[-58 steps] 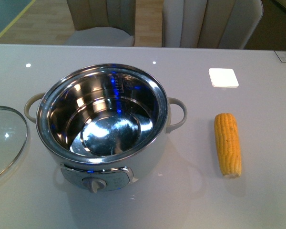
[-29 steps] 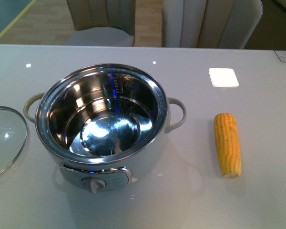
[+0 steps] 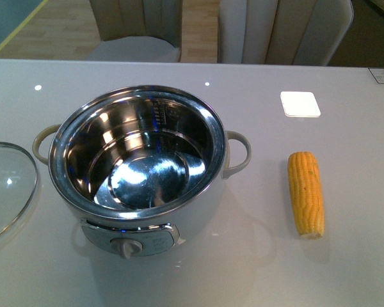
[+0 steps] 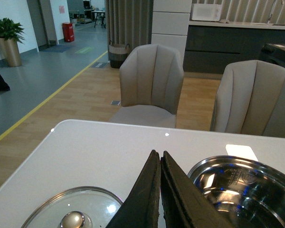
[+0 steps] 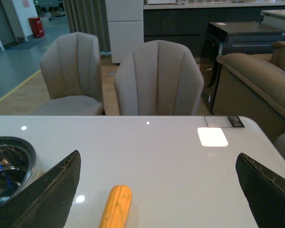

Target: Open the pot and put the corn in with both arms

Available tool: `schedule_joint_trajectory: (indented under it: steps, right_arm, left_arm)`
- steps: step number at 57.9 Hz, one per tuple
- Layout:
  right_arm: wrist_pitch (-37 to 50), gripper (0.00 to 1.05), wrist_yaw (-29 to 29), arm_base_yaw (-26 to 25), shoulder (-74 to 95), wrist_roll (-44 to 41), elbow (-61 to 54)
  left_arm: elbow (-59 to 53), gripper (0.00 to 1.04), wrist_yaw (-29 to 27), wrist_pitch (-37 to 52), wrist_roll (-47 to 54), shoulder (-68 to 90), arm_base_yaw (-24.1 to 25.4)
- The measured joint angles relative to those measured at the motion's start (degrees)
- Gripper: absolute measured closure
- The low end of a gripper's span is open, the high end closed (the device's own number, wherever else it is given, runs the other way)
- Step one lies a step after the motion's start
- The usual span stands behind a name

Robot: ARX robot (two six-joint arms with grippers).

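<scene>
On the tabletop (image 3: 256,268) the pot (image 3: 198,211) is found uncovered and empty; the corn (image 3: 306,193), husked and yellow-orange, is laid to its right, well apart, long axis pointing away from the robot; the spread right claw (image 5: 157,156) is nearer, with it just ahead; the left claw (image 4: 159,153) is clenched empty.

Left gripper (image 4: 160,156) has its jaws pressed together; right gripper (image 5: 157,156) jaws spread wide
</scene>
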Motion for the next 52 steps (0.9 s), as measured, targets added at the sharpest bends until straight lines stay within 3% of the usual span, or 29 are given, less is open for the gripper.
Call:
schedule_joint_trajectory:
  steps: [12,19,44,48,52]
  right_arm:
    - [0.00,0.09,0.00,0.00,0.00,0.00,0.00]
    - [0.00,0.09,0.00,0.00,0.00,0.00,0.00]
    - [0.00,0.09,-0.02,0.00,0.00,0.00,0.00]
    - [-1.64,0.09,0.85,0.17,0.92,0.59,0.48]
    - [-20.04,0.09,4.94,1.01,11.85,8.13,8.04]
  left_arm:
    - [0.02,1.01,0.00,-3.63,-0.02,-3.52,0.00]
    - [0.02,1.01,0.00,-13.14,0.00,-11.78,-0.02]
    - [0.02,1.01,0.00,-13.77,-0.04,-13.42,-0.02]
    - [0.02,0.86,-0.02,-13.77,-0.02,-13.42,-0.02]
    - [0.02,0.70,-0.02,-13.84,-0.02,-13.44,-0.02]
